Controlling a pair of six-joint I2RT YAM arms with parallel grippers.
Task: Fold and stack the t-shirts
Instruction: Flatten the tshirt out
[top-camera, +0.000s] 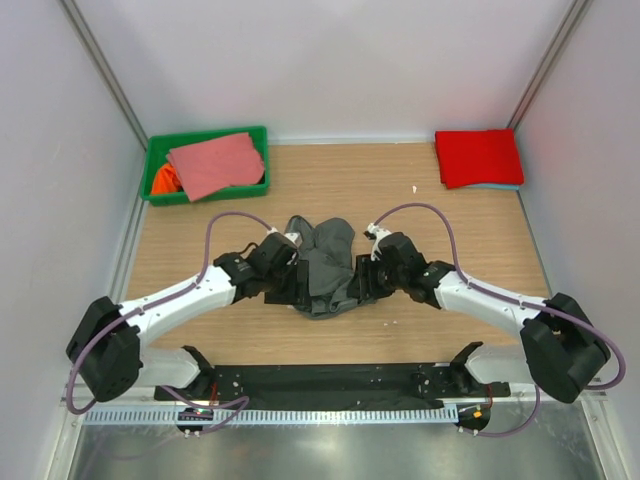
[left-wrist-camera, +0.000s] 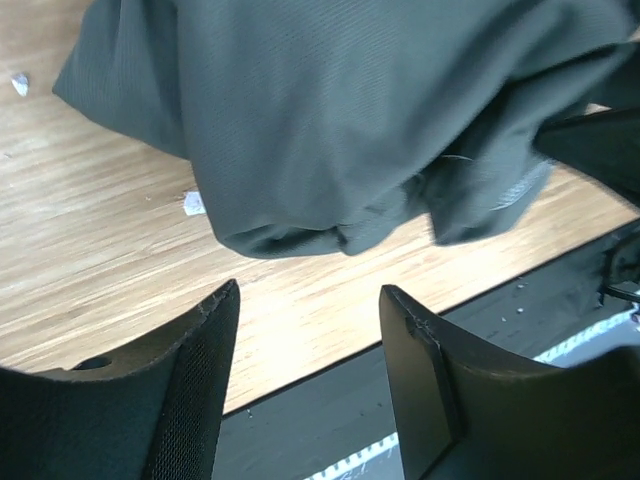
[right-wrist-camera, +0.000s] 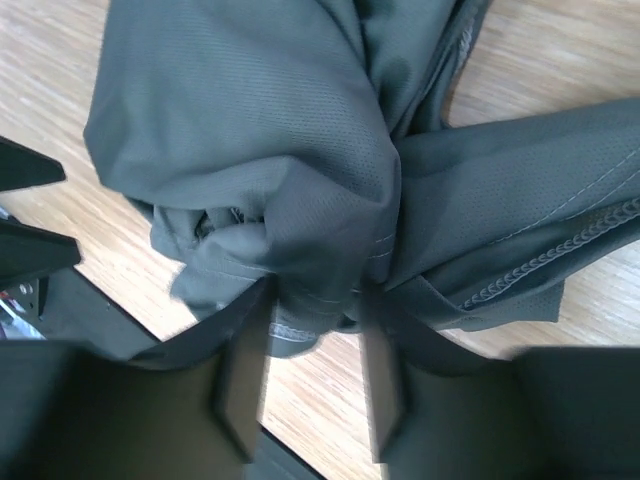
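A dark grey t-shirt (top-camera: 328, 255) lies crumpled in the middle of the wooden table, between my two grippers. My left gripper (top-camera: 298, 283) stands open just short of its near left edge. In the left wrist view the grey t-shirt (left-wrist-camera: 350, 120) lies beyond the left gripper (left-wrist-camera: 310, 305), with only bare wood between the fingers (left-wrist-camera: 205, 350). My right gripper (top-camera: 358, 285) is at the shirt's right side. In the right wrist view a bunched fold and hem of the grey t-shirt (right-wrist-camera: 250, 130) fills the space between the tips of the right gripper (right-wrist-camera: 315, 300), whose fingers are blurred.
A green bin (top-camera: 200, 133) at the back left holds a salmon-pink t-shirt (top-camera: 215, 165) over an orange one (top-camera: 163, 180). A folded red t-shirt (top-camera: 478, 157) lies on a light-blue one (top-camera: 495, 186) at the back right. White walls enclose the table; a black rail runs along its near edge.
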